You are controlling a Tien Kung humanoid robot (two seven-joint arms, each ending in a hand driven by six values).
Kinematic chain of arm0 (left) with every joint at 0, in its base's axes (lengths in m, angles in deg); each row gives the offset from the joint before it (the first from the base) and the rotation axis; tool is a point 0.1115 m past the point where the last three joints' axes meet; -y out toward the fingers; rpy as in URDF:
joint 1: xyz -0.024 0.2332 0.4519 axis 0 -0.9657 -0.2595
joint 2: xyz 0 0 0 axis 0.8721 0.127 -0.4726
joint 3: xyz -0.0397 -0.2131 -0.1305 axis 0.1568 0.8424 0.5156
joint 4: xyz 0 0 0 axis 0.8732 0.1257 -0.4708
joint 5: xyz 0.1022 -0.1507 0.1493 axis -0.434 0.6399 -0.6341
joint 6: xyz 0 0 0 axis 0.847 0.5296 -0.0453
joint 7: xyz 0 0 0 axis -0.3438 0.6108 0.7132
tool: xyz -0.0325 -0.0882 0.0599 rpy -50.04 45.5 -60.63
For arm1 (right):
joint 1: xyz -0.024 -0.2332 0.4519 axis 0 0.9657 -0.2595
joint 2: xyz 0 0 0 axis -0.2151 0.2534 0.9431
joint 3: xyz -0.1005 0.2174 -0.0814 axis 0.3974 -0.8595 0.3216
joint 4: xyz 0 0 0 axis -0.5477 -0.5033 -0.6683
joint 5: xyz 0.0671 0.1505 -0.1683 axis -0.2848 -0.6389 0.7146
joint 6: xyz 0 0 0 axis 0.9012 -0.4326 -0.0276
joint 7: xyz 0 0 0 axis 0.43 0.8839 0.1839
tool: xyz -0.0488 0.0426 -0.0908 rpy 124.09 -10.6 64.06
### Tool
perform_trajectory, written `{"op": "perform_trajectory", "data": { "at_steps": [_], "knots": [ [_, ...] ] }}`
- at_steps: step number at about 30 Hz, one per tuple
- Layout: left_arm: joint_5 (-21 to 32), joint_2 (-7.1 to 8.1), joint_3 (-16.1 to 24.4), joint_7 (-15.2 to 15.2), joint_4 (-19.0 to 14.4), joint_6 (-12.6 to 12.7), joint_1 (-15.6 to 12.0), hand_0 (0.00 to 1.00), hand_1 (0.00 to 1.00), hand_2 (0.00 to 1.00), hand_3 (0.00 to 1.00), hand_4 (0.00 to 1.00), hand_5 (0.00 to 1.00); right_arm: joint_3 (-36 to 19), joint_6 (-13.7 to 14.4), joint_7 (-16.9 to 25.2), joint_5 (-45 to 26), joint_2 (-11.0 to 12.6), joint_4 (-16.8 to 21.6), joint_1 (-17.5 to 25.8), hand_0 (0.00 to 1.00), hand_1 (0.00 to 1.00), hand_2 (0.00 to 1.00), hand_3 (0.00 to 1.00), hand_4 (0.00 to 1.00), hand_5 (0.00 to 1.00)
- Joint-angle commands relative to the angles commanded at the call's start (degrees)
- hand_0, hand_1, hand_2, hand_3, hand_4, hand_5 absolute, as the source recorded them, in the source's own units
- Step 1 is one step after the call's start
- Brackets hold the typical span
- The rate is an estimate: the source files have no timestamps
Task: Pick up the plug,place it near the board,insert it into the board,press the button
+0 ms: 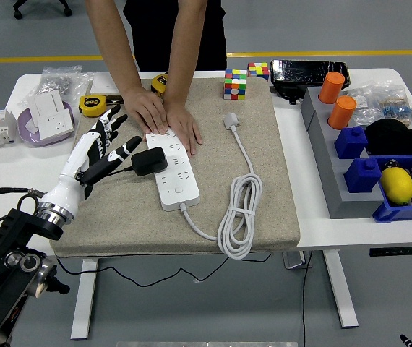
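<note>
A white power strip [176,173] lies on the beige mat [264,173]. A black plug [149,160] sits on the strip's left side, about midway along it. My left hand [103,148] is open with its fingers spread, just left of the plug; the thumb tip is close to the plug and I cannot tell if it touches. A person's two hands [166,119] press down on the strip's far end. The strip's button [179,191] is at its near end, uncovered. My right arm is out of view.
The strip's own white cable [238,213] is coiled on the mat to the right, its plug [232,121] lying near the far edge. Yellow tape measures [92,105], a purple bowl [43,123] and Rubik's cubes [235,83] stand behind. Bins [368,166] fill the right side.
</note>
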Motion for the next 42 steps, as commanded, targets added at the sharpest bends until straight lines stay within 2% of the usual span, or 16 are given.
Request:
{"op": "perform_trajectory", "data": {
  "at_steps": [1, 2, 7, 8, 13, 14, 19, 20, 25, 26, 30, 37, 42],
  "knots": [
    [-2.6, 0.25, 0.1, -1.0, 0.1, -0.5, 0.5, 0.998, 0.998, 0.998, 0.998, 0.998, 0.584, -0.1, 0.0, 0.0, 0.0, 0.0, 0.0, 0.1, 0.891, 0.788, 0.760, 0.794, 0.998, 0.998],
    [-4.3, 0.37, 0.0, -1.4, 0.1, -0.7, 0.7, 0.733, 0.716, 0.650, 0.998, 0.984, 0.353, -0.1, 0.0, -0.1, 0.1, 0.0, 0.0, 0.1, 0.891, 0.788, 0.760, 0.794, 0.998, 0.998],
    [-16.4, 1.82, -2.2, -4.4, 0.1, -2.0, 2.8, 0.733, 0.716, 0.650, 0.998, 0.984, 0.353, 0.0, 0.0, -0.1, 0.0, 0.0, 0.0, 0.2, 0.891, 0.788, 0.760, 0.794, 0.998, 0.998],
    [-18.9, 2.15, -3.0, -4.8, 0.2, -2.1, 3.3, 0.359, 0.337, 0.390, 0.998, 0.848, 0.166, 0.0, 0.0, -0.1, 0.0, 0.0, 0.0, 0.1, 0.891, 0.788, 0.760, 0.793, 0.998, 0.998],
    [-25.7, 2.96, -6.2, -6.3, 0.9, -2.4, 4.9, 0.359, 0.337, 0.390, 0.998, 0.848, 0.166, 0.3, 0.0, 0.0, -0.3, 0.1, 0.0, -0.1, 0.891, 0.788, 0.760, 0.793, 0.998, 0.998],
    [-26.6, 3.05, -6.9, -6.6, 1.1, -2.4, 5.2, 0.237, 0.124, 0.210, 0.932, 0.657, 0.002, 0.4, 0.0, 0.0, -0.3, 0.1, 0.0, -0.1, 0.891, 0.788, 0.760, 0.794, 0.998, 0.998],
    [-29.4, 3.23, -10.4, -7.7, 1.9, -2.9, 7.1, 0.237, 0.124, 0.210, 0.932, 0.657, 0.002, 0.5, 0.0, -0.1, -0.3, 0.0, 0.0, 0.0, 0.891, 0.788, 0.760, 0.794, 0.998, 0.998],
    [-30.0, 3.18, -11.2, -8.1, 2.2, -3.2, 7.6, 0.177, 0.054, 0.162, 0.891, 0.564, 0.002, 0.5, 0.0, -0.1, -0.3, 0.0, 0.0, 0.0, 0.891, 0.788, 0.760, 0.793, 0.998, 0.998],
    [-31.7, 3.16, -14.8, -10.6, 3.7, -6.3, 9.9, 0.177, 0.054, 0.162, 0.891, 0.564, 0.002, 0.5, 0.0, -0.2, -0.4, 0.1, 0.0, -0.1, 0.891, 0.788, 0.760, 0.793, 0.998, 0.998],
    [-31.8, 3.19, -15.6, -10.8, 4.1, -6.8, 10.3, 0.157, 0.049, 0.161, 0.886, 0.534, 0.002, 0.5, 0.0, -0.2, -0.4, 0.1, 0.0, -0.2, 0.891, 0.788, 0.760, 0.794, 0.998, 0.998],
    [-32.8, 2.96, -18.0, -11.3, 5.9, -7.5, 11.7, 0.157, 0.049, 0.161, 0.886, 0.534, 0.002, 0.6, 0.0, -0.1, -0.6, 0.1, 0.0, -0.3, 0.891, 0.788, 0.760, 0.794, 0.998, 0.998],
    [-35.0, 2.57, -19.4, -11.4, 8.3, -8.3, 12.7, 0.158, 0.044, 0.161, 0.879, 0.510, 0.002, 0.5, 0.0, -0.1, -0.6, 0.0, 0.0, -0.3, 0.891, 0.788, 0.760, 0.794, 0.998, 0.998],
    [-35.9, 3.09, -19.0, -12.7, 8.1, -10.6, 12.5, 0.162, 0.042, 0.162, 0.863, 0.504, 0.002, 0.4, 0.0, -0.1, -0.5, 0.0, 0.0, -0.2, 0.891, 0.788, 0.760, 0.794, 0.998, 0.998]
  ]
}}
